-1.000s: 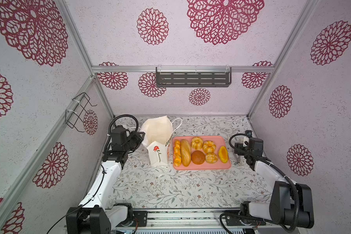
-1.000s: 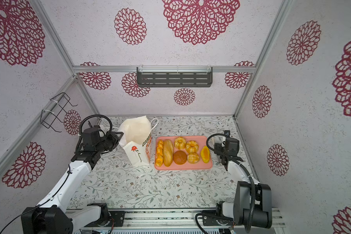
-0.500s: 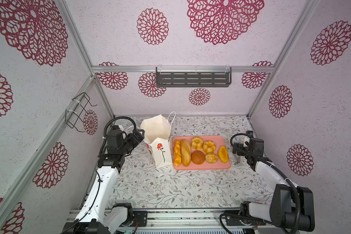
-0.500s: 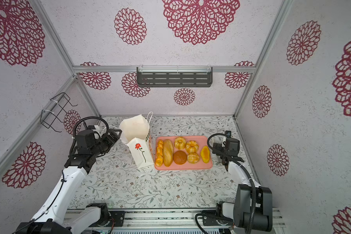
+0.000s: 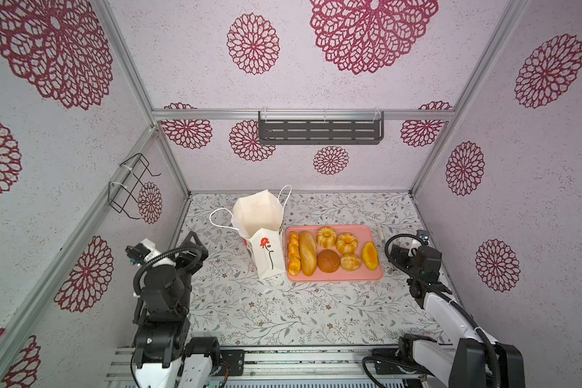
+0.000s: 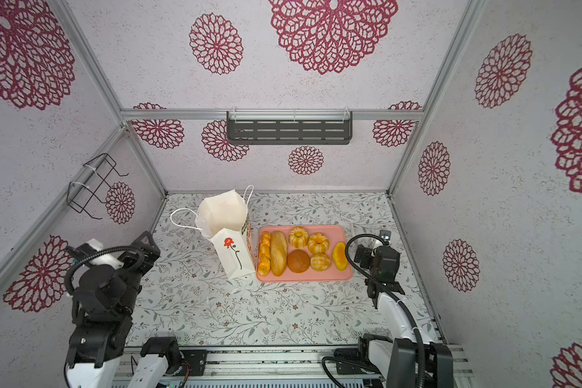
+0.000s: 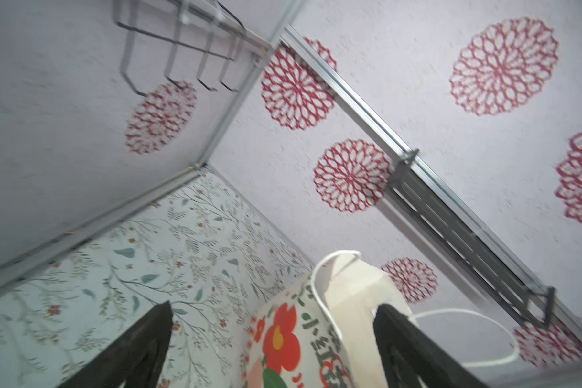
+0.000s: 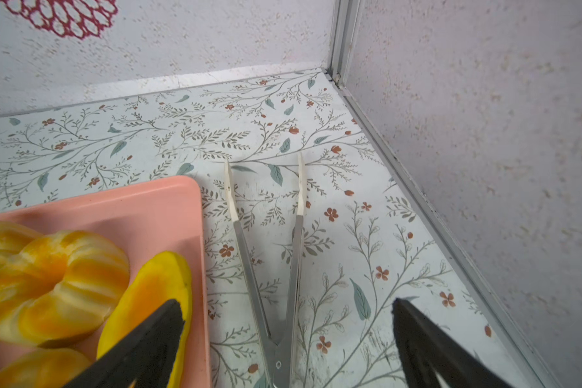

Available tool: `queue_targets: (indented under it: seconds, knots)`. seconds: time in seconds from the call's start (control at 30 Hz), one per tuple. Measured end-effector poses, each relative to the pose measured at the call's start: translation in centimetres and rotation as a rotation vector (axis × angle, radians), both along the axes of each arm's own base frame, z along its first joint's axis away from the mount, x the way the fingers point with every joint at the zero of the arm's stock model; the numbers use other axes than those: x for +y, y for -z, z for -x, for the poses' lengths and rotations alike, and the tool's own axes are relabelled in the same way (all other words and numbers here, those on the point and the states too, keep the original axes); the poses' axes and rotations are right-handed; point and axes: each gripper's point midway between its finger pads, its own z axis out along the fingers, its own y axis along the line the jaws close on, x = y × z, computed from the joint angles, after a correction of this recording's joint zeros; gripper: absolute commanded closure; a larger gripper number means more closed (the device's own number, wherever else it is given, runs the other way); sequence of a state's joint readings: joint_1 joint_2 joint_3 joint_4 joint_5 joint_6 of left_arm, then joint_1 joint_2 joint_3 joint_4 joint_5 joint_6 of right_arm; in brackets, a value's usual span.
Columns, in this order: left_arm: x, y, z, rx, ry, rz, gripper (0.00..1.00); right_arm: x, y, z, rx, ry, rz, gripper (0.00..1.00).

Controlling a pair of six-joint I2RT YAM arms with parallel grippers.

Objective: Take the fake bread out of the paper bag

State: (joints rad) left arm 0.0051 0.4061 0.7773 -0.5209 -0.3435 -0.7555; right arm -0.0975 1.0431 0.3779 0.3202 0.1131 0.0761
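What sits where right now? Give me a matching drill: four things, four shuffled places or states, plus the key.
1. paper bag
2. round brown bun
3. metal tongs
4. left gripper

A. open, holding nothing
B. on the pink tray, front row, middle
C. flat on the table, right of the tray
D. standing at the tray's left edge, mouth open

Pairs: 1-D, 2-B, 3-C, 4-A

pink tray (image 5: 377, 276), rose-printed white bag (image 5: 266, 258)
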Motion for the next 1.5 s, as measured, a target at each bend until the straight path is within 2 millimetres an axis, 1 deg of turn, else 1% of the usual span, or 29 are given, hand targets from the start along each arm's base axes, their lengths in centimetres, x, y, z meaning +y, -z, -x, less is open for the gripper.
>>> queue_targets:
  seconds: [0.07, 0.13, 0.17, 0.27, 0.33, 0.37, 0.47, 0.57, 0.67, 0.73, 0.8, 0.83, 0.87, 0.9, 1.0, 1.13, 1.2, 1.23, 1.3, 1.33, 1.43, 1.5]
  knots:
    - [1.4, 2.1, 1.4, 0.002, -0.080, -0.043, 0.03, 0.1, 1.5, 0.7, 0.001, 0.004, -0.008, 0.01]
    - [1.9, 5.0, 1.5, 0.042, -0.105, -0.100, 0.03, 0.1, 2.9, 1.3, -0.009, 0.009, -0.020, 0.01]
    - [1.8, 6.5, 1.2, 0.068, -0.097, -0.136, 0.03, 0.2, 3.4, 1.5, -0.019, 0.011, -0.023, 0.01]
    - [1.4, 12.0, -0.5, 0.178, -0.044, -0.233, 0.03, 0.4, 5.1, 2.0, -0.029, 0.006, -0.032, 0.01]
    - [1.3, 14.4, -1.5, 0.240, -0.021, -0.280, 0.03, 0.5, 5.1, 1.8, -0.060, -0.005, -0.033, 0.01]
    - [1.3, 15.2, -2.2, 0.263, -0.009, -0.304, 0.03, 0.6, 4.8, 1.6, -0.086, -0.009, -0.033, 0.01]
    - [1.6, 16.1, -4.5, 0.309, -0.004, -0.360, 0.03, 0.8, 3.6, 0.7, -0.158, -0.019, -0.037, 0.01]
    - [2.2, 17.6, -6.7, 0.341, -0.012, -0.372, 0.03, 0.9, 2.8, -0.2, -0.199, -0.031, -0.042, 0.01]
    - [2.8, 20.2, -8.0, 0.391, -0.012, -0.369, 0.03, 1.1, 2.1, -1.1, -0.242, -0.048, -0.039, 0.01]
    - [3.3, 21.4, -8.5, 0.413, -0.021, -0.362, 0.03, 1.2, 2.4, -1.3, -0.269, -0.055, -0.034, 0.01]
    - [3.9, 22.2, -9.1, 0.437, -0.026, -0.344, 0.03, 1.3, 3.9, -1.0, -0.256, -0.060, -0.038, 0.01]
    - [4.3, 22.2, -9.5, 0.441, -0.032, -0.335, 0.03, 1.3, 4.8, -0.5, -0.228, -0.059, -0.042, 0.01]
    - [4.7, 22.0, -10.2, 0.441, -0.034, -0.328, 0.03, 1.3, 5.2, -0.2, -0.217, -0.058, -0.043, 0.01]
    - [4.9, 21.6, -10.8, 0.431, -0.038, -0.324, 0.03, 1.3, 5.0, -0.2, -0.224, -0.058, -0.043, 0.01]
    - [5.2, 20.3, -12.4, 0.371, -0.032, -0.340, 0.03, 1.3, 3.7, -1.2, -0.266, -0.062, -0.035, 0.01]
    - [4.8, 20.3, -13.8, 0.327, 0.007, -0.385, 0.03, 1.5, 2.3, -2.5, -0.302, -0.076, -0.025, 0.01]
    - [4.6, 20.9, -14.6, 0.286, 0.021, -0.410, 0.03, 1.6, 2.2, -2.7, -0.303, -0.080, -0.024, 0.01]
    - [4.6, 21.8, -14.9, 0.290, 0.031, -0.420, 0.03, 1.7, 2.3, -2.6, -0.298, -0.081, -0.024, 0.01]
    - [4.2, 24.4, -15.0, 0.377, 0.067, -0.419, 0.03, 1.8, 2.5, -2.6, -0.290, -0.084, -0.022, 0.01]
    - [4.1, 24.7, -15.2, 0.399, 0.079, -0.422, 0.03, 1.9, 2.5, -2.6, -0.288, -0.087, -0.019, 0.01]
    - [3.8, 22.6, -16.9, 0.347, 0.088, -0.456, 0.03, 2.0, 2.8, -2.7, -0.274, -0.090, -0.020, 0.01]
    - [3.6, 21.3, -17.7, 0.316, 0.090, -0.471, 0.03, 2.1, 3.0, -2.9, -0.261, -0.094, -0.018, 0.01]
